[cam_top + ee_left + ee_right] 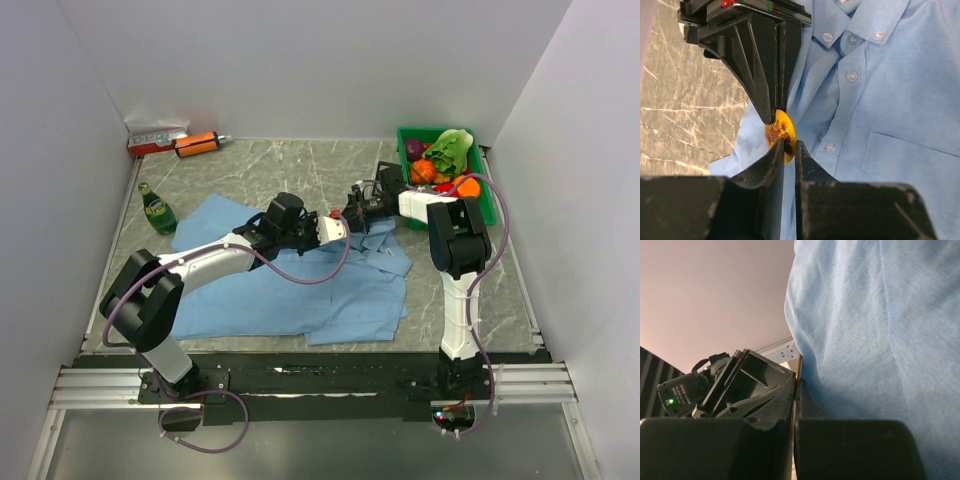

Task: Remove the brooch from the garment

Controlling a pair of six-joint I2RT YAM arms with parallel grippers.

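Note:
The garment, a light blue button-up shirt, lies spread on the marble table; its placket and white buttons show in the left wrist view. The brooch is a small gold disc with a brown pattern, near the collar. My left gripper is shut on its lower part. My right gripper comes from the opposite side, shut on its upper edge. In the right wrist view the brooch is a thin gold line between my right gripper's fingers, with shirt cloth beside it. From above, the left gripper and right gripper meet tip to tip.
A green bottle stands at the shirt's left. A green bin with vegetables stands at the back right, close behind the right arm. An orange tube and a white box lie at the back left wall.

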